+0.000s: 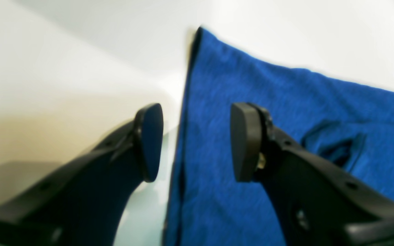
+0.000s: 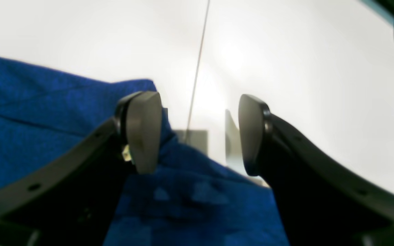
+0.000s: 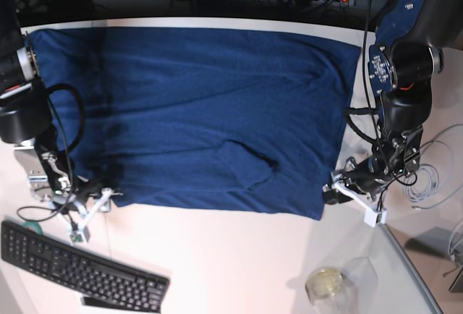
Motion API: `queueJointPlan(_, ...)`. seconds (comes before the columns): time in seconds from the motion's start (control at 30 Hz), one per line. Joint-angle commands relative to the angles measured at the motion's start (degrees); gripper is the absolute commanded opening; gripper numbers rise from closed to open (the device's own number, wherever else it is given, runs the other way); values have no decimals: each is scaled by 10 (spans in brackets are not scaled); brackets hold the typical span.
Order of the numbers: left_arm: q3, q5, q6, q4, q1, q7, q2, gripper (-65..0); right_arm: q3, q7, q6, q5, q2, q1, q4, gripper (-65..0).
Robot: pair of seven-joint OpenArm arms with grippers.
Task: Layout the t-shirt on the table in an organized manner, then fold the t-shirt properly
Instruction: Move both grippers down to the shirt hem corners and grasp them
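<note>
The dark blue t-shirt (image 3: 210, 111) lies spread flat across the white table (image 3: 231, 256), with a small folded bump near its front middle. My left gripper (image 1: 197, 143) hovers open over the shirt's side edge (image 1: 217, 102); the hem runs between its fingers and nothing is clamped. In the base view the left gripper (image 3: 334, 192) sits at the shirt's front right corner. My right gripper (image 2: 197, 133) is open too, one finger (image 2: 142, 131) over a corner of the t-shirt (image 2: 46, 130). From the base camera the right gripper (image 3: 105, 200) is at the front left corner.
A black keyboard (image 3: 79, 267) lies at the front left, close to the right arm. A clear jar (image 3: 325, 283) stands beside a grey translucent tray at the front right. Cables (image 3: 427, 176) trail beside the left arm. A thin seam (image 2: 198, 61) crosses the tabletop.
</note>
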Motion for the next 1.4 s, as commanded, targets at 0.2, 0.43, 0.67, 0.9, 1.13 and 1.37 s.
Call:
queueJointPlan(0.2,123,-14,54,-60,-31,-74,3,-337,-1,11,1,3,-22,18,-38,-308)
queueJointPlan(0.43,127,-10,67,-95,-25,-107,8,-342,-1,11,1,3,-24,16,-41,-323)
queueJointPlan(0.67,125,-12,67,-109,-25,-128,11,-344,1,11,1,3,-22,12,-34,-647)
queueJointPlan(0.9,120,-14,67,-50,-31,-125,6,-344,0,9,1,3,-14,-5,29,-650)
queueJointPlan(1.13,127,-9,67,-65,-66,-125,12,-344,2,3,1,3,12,-49,127,-650)
queueJointPlan(1.37,128,-8,64,-64,-53,-105,5,-346,3,-24,1,3,36,-95,240,-650)
